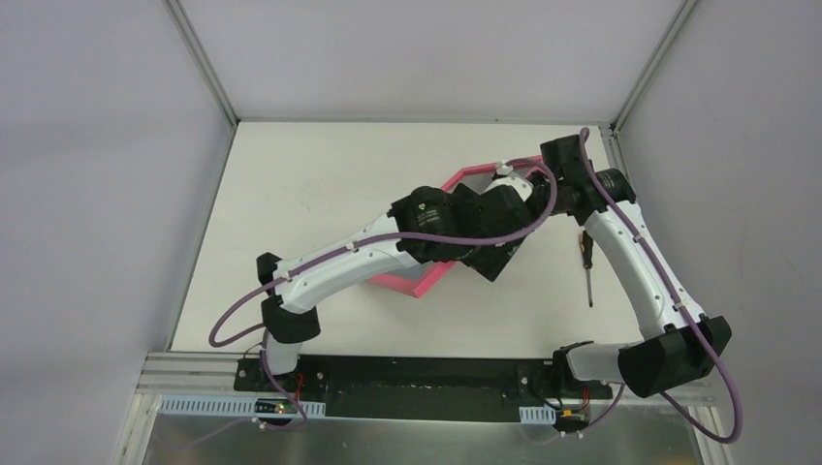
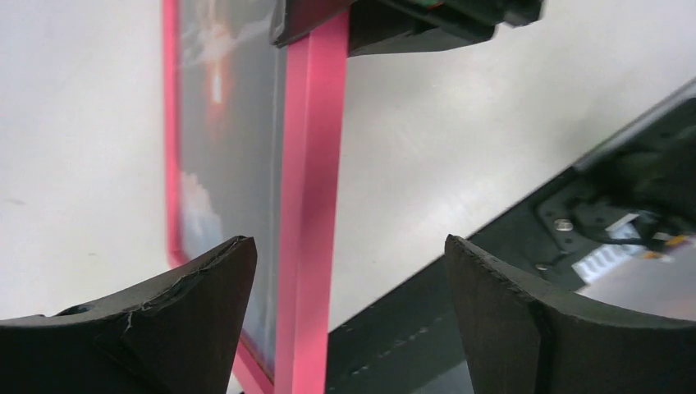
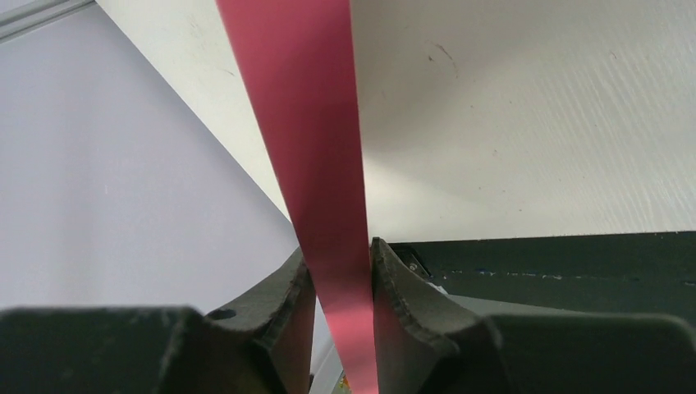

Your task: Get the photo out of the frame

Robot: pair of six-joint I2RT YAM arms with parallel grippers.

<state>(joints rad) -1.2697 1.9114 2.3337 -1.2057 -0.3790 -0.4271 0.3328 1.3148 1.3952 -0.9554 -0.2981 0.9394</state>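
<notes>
The photo (image 2: 234, 148) sits inside the frame (image 2: 310, 205). In the left wrist view we see its dark sky, an orange glow and a pale patch, all bounded by the pink border.

From above, we find the frame (image 1: 419, 283) right of the middle of the worktop (image 1: 330, 165). It is tilted and mostly hidden under the left arm, with one pink corner showing on the far side and another on the near side. We cannot tell whether the near corner rests on the worktop.

The right fingers (image 3: 263, 328) are clenched on the frame's narrow pink edge (image 3: 304, 123), one pad pressed to each side of it. In the overhead view this grasp is at the far right end of the frame.

The left fingers (image 2: 189, 312) are released and spread wide. The frame's edge passes between them, well apart from the right-hand pad. We cannot tell whether the other pad touches the frame.

A thin, dark-handled tool (image 1: 585, 266) lies on the worktop to the right of the frame, beside the right arm.
</notes>
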